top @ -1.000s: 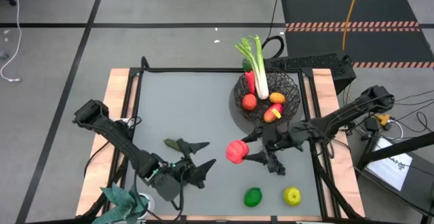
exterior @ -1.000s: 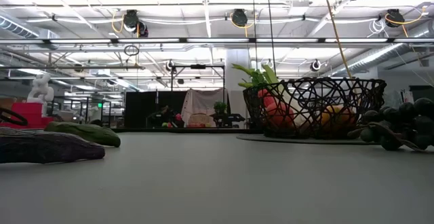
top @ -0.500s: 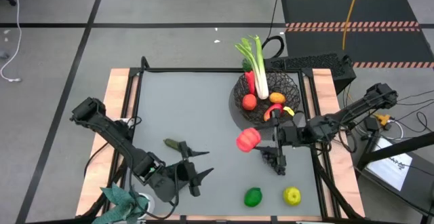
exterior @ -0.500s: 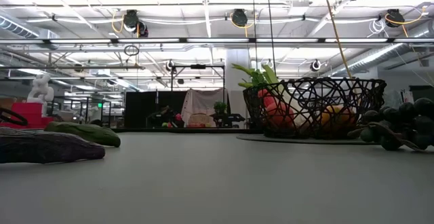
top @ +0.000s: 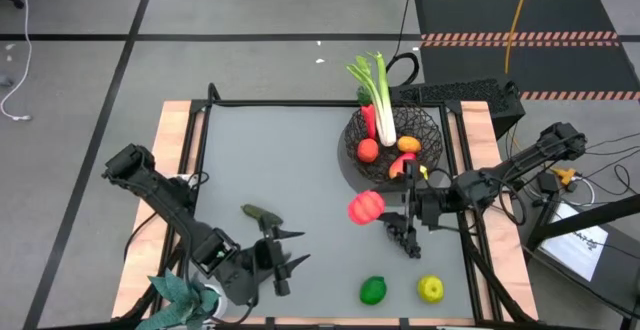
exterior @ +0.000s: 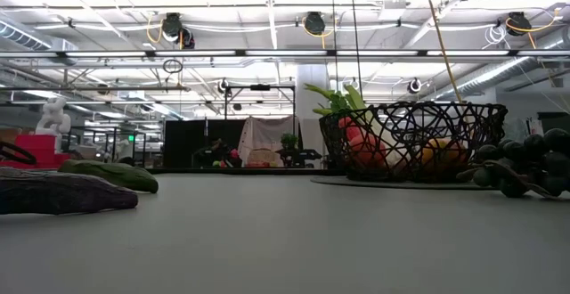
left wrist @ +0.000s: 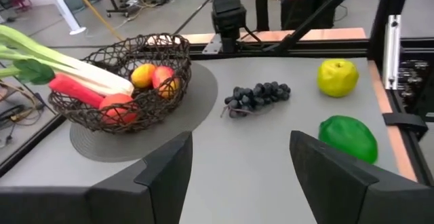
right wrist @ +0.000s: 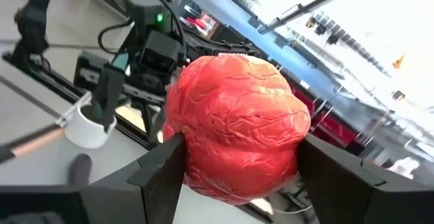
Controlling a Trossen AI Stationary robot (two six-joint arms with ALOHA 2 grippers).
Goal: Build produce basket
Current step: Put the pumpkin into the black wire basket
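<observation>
The black wire basket (top: 425, 125) stands at the table's far right, holding a leek (top: 380, 95), a carrot and a few orange and red fruits. My right gripper (top: 369, 207) is shut on a red fruit (right wrist: 234, 125) just near-left of the basket. Dark grapes (top: 405, 236), a green fruit (top: 373, 290) and a yellow fruit (top: 431, 288) lie on the table nearer the front edge. A cucumber (top: 258, 213) lies left of centre. My left gripper (top: 298, 247) stands open near it, toward the front edge, with nothing between its fingers (left wrist: 163, 173). My right gripper pinches the red fruit between its two fingers, one on each of its opposite sides (right wrist: 182, 139). The fingers (right wrist: 159, 176) reach roughly level from the table's right side. The fruit is lifted clear of the table.
A teal leafy plant (top: 180, 295) in a white cup sits at the near left corner beside my left arm. A dark eggplant (exterior: 62, 191) lies beside the cucumber. The basket stands on a round grey mat (left wrist: 135, 139). The table's middle and far left are bare grey surface.
My right gripper has risen and gone toward the far edge and the basket, rolling its wrist, with the red fruit still held. My left gripper has rolled and drawn slightly toward the near edge, away from the cucumber.
</observation>
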